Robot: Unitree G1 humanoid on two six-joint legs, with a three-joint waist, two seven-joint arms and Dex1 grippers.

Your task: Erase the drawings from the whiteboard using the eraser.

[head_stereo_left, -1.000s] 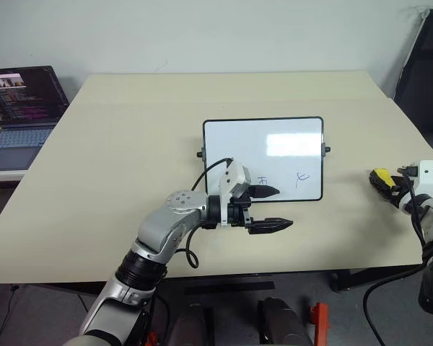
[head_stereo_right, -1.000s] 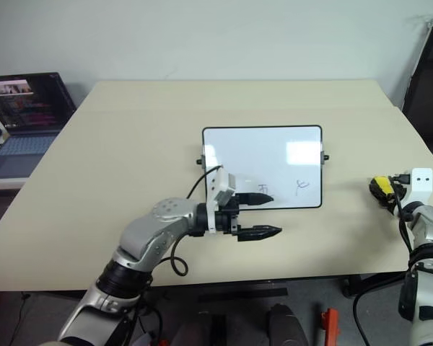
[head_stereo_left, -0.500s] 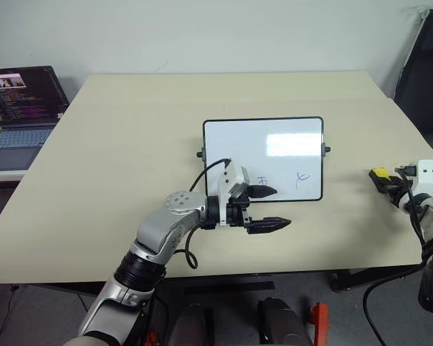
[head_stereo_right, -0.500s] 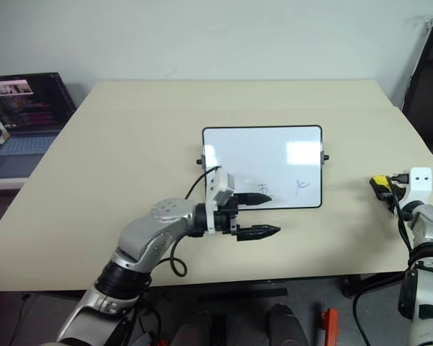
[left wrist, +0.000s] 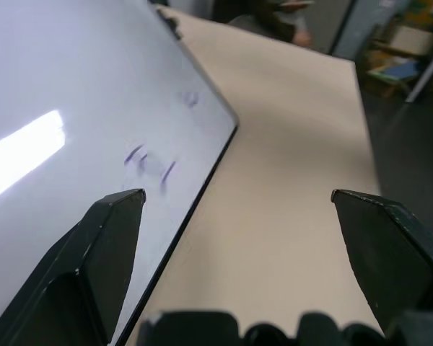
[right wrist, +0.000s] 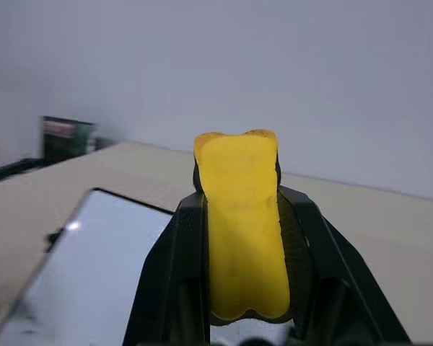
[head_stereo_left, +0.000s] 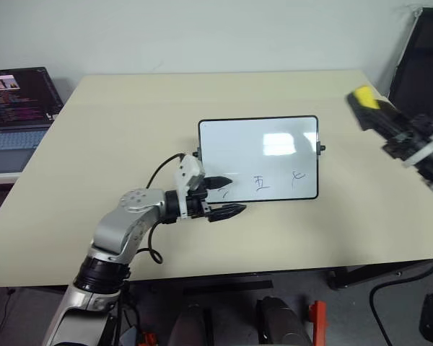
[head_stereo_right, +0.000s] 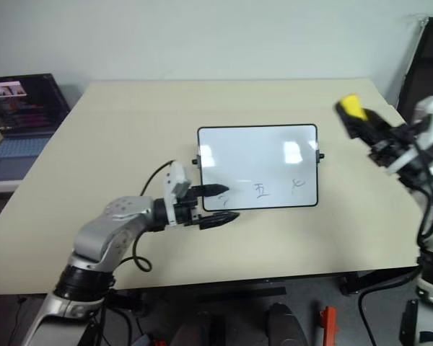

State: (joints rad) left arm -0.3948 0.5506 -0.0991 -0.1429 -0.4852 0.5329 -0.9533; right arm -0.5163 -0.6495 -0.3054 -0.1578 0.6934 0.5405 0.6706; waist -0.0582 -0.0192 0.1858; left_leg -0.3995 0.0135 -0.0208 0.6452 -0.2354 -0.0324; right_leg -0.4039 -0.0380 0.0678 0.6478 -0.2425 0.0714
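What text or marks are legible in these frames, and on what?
"五"-like boxy blue character, on the small black-framed white whiteboard.
Short blue strokes and curly blue mark on the same board: scribbles, not readable.
Lines of text on the open laptop screen: too small to read.

"五"-like character on the whiteboard point(head_stereo_left: 258, 167)

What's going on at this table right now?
The right gripper is shut on the yellow eraser, raised in the air to the right of the whiteboard. The left gripper is open at the board's lower left corner, one finger over it. The blue drawings along the bottom edge are not yet erased.
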